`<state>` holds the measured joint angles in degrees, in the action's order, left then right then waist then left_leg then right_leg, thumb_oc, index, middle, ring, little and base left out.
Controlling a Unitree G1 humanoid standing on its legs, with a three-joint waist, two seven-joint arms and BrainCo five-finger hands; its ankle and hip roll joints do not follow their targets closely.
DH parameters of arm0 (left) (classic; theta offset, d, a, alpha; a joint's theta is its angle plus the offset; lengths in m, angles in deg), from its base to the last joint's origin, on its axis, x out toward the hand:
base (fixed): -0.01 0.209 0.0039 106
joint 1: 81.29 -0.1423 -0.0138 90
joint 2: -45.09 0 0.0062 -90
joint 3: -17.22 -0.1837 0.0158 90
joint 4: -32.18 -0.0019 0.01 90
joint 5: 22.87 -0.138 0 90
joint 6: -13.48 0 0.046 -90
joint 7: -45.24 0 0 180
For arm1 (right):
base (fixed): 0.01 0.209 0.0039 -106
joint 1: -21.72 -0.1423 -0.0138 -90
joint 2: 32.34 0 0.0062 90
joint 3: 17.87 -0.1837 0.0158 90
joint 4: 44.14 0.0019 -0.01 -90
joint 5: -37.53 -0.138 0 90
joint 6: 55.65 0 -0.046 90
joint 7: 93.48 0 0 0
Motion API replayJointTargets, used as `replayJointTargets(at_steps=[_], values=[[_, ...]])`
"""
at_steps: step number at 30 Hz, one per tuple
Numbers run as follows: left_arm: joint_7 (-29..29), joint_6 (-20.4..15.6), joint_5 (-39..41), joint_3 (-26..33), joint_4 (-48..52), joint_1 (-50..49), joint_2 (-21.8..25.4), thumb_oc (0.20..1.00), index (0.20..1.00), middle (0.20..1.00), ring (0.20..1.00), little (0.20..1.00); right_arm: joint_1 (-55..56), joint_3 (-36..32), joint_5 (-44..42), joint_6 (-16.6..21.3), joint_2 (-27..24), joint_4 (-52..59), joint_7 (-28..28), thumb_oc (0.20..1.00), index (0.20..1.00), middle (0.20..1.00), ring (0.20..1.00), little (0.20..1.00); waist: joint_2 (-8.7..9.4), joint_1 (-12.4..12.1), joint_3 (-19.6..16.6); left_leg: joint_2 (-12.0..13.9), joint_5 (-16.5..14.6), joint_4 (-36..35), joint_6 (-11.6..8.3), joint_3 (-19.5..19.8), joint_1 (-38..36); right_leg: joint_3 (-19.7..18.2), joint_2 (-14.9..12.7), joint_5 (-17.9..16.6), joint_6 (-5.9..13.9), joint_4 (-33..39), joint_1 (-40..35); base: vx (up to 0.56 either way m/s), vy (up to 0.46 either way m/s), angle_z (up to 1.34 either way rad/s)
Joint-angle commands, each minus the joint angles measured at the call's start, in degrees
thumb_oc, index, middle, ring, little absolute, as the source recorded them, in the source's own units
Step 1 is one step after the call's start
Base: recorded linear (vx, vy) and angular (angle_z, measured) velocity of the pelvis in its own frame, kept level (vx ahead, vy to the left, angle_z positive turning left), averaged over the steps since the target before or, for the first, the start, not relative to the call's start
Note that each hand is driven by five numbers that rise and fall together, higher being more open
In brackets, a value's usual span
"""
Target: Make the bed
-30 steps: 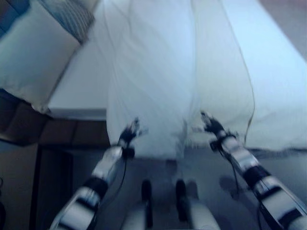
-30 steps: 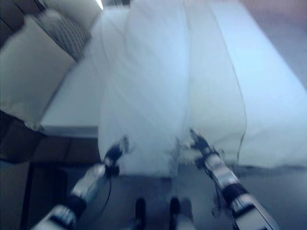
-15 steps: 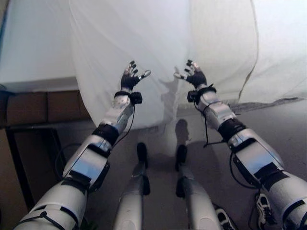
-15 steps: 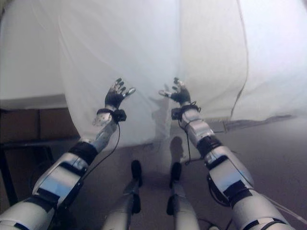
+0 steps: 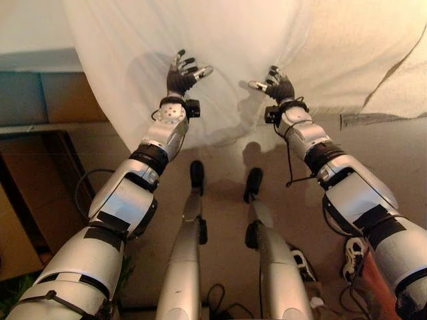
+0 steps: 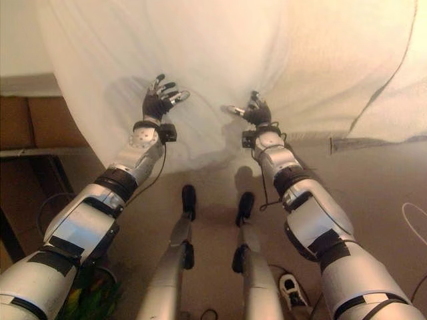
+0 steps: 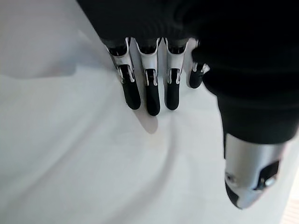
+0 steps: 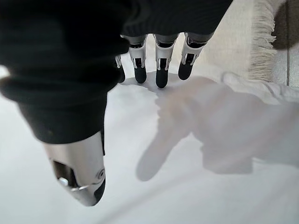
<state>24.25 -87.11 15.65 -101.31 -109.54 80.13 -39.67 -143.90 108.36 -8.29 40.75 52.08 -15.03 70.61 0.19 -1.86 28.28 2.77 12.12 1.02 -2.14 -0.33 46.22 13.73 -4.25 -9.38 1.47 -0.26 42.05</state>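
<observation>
The robot is standing at the near edge of the bed, and a white sheet is hanging over that edge toward the floor. The left hand is reaching out with its fingers spread and straight, hovering against or just in front of the hanging cloth; its wrist view shows the fingertips close over the fabric with nothing pinched. The right hand is doing the same a little to the right, fingers spread, thumb apart, holding nothing. To the right, a cream blanket with a fringed edge is lying over the bed beside the sheet.

The step in hand looks like taking hold of the sheet's near edge. To do it well, both hands should probably close on the cloth at matching height, well apart from each other, catching one layer only, so the sheet lifts evenly without bunching in the middle.

No containers are showing here.
</observation>
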Motion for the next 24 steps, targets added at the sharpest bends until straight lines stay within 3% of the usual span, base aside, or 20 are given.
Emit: replayJointTargets(at_steps=[1, 11, 13, 14, 19, 21, 23, 24], values=[[-3.1, 0.0, -3.3, 0.5, -2.5, 0.7, 0.5, 1.0, 1.0, 1.0, 1.0, 1.0, -5.9, 0.5, 1.6, 3.1, -2.2, 2.8, -0.9, 1.0, 1.0, 1.0, 1.0, 1.0, 0.61, -1.2, 1.5, -1.7, -4.0, 1.4, -3.19, -1.5, -2.8, -0.5, -2.0, -0.3, 6.67, -1.3, 0.3, 0.04, -0.023, 0.08], [-1.9, 0.7, -3.8, -1.7, -5.9, 1.6, 4.3, 1.0, 1.0, 1.0, 1.0, 1.0, -5.9, 1.6, 5.4, 3.0, -2.5, 0.3, -3.0, 1.0, 1.0, 1.0, 1.0, 1.0, 0.94, -1.1, 1.5, -2.3, -3.9, 1.3, -3.15, -0.7, -0.6, 0.1, -2.3, 0.2, 6.42, -1.2, 1.6, 0.02, -0.017, 0.09], [-2.2, 0.8, -3.4, -1.1, -5.7, 0.8, 4.8, 1.0, 1.0, 1.0, 1.0, 1.0, -3.7, -0.8, 7.7, 3.6, -2.4, 1.4, -5.9, 1.0, 1.0, 1.0, 1.0, 1.0, 0.99, -0.6, 1.5, -2.4, -3.9, 0.9, -3.24, -0.7, -0.7, 0.3, -2.3, 0.4, 6.46, -1.2, 1.5, 0.0, 0.028, 0.05], [-3.3, 0.3, -3.5, -0.2, -4.2, -0.1, 5.6, 1.0, 1.0, 1.0, 1.0, 1.0, -1.0, -5.6, 10.1, 5.7, -2.2, 5.3, -11.4, 1.0, 1.0, 1.0, 1.0, 1.0, 0.84, 0.1, 1.5, -2.5, -3.9, 0.6, -3.23, -0.7, -1.0, 0.2, -2.3, 0.5, 6.52, -1.3, 1.5, 0.0, 0.04, 0.04], [-3.8, -0.2, -4.0, 0.9, -2.5, -0.4, 6.8, 1.0, 1.0, 1.0, 1.0, 1.0, 1.6, -10.0, 14.5, 6.7, -3.1, 10.9, -15.6, 1.0, 1.0, 1.0, 1.0, 1.0, 1.08, 0.9, 1.5, -2.7, -4.2, 0.6, -3.3, -0.8, -1.6, 0.0, -2.4, 0.6, 6.76, -1.2, 1.0, -0.01, 0.052, 0.02], [-4.9, -1.1, -4.5, 2.5, 0.5, -1.4, 7.5, 1.0, 1.0, 1.0, 1.0, 1.0, 4.2, -14.3, 19.8, 8.3, -4.6, 19.5, -21.5, 1.0, 1.0, 1.0, 1.0, 1.0, 1.46, 1.9, 1.5, -3.1, -3.2, 0.9, -2.95, -1.6, -0.8, 0.3, -3.0, -0.8, 6.52, -1.2, 1.6, -0.06, 0.066, 0.02], [-5.5, -1.3, -5.0, 3.1, 1.6, -1.9, 7.7, 1.0, 1.0, 1.0, 1.0, 1.0, 5.8, -15.9, 22.6, 8.3, -4.7, 23.3, -23.5, 1.0, 1.0, 1.0, 1.0, 1.0, 1.53, 2.0, 1.5, -2.9, -4.6, 1.0, -3.25, -1.2, -1.8, -0.3, -2.7, 0.3, 7.08, -1.3, 0.7, -0.02, 0.039, 0.04], [-5.9, -1.4, -5.4, 3.9, 2.1, -2.5, 8.0, 1.0, 1.0, 1.0, 1.0, 1.0, 6.8, -17.1, 25.6, 8.5, -4.9, 26.5, -25.6, 1.0, 1.0, 1.0, 1.0, 1.0, 1.85, 2.4, 1.5, -3.2, -3.6, 1.4, -2.86, -1.8, -1.0, 0.2, -3.0, -0.8, 6.68, -1.3, 1.4, -0.07, 0.071, 0.06]])
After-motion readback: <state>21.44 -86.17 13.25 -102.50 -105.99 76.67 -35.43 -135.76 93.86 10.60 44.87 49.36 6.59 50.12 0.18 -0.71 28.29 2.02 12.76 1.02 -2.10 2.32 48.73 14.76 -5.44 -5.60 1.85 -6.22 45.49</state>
